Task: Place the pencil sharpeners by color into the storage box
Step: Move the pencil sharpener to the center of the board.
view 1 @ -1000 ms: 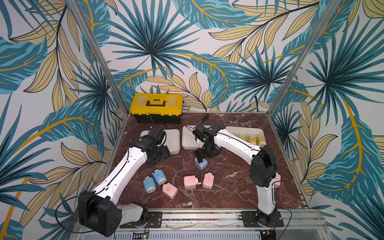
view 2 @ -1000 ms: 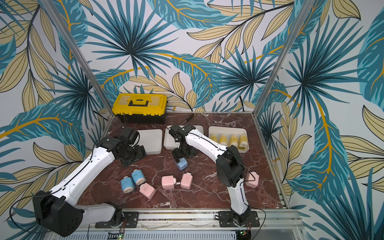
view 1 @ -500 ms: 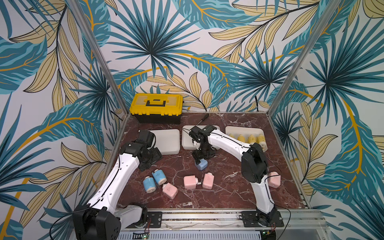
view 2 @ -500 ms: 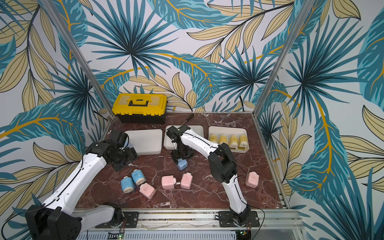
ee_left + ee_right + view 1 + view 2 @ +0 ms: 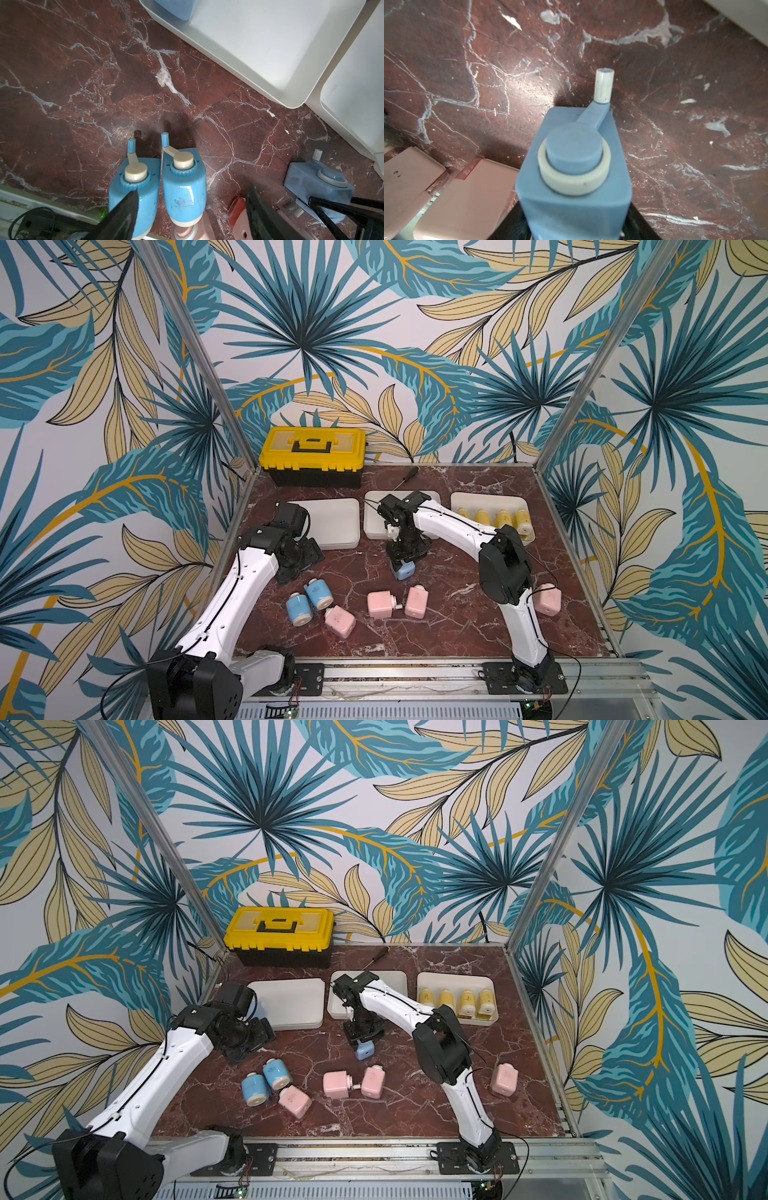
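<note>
bench: dark red marble-look slab with white veins, polished, faint sheen
blue sharpeners beside the white tray: glossy smooth plastic, cream caps
dusty-blue sharpener: matt plastic, off-white ring
white tray: smooth satin plastic
toolbox behind the white tray: yellow plastic lid, black base
frame posts: brushed metal

Three trays behind loose sharpeners, toolbox behind left tray, four sharpeners in right tray

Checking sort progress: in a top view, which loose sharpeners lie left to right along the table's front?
Blue pair → pink one touching them → pink pair → lone pink sharpener, to the right of the right arm.
</note>
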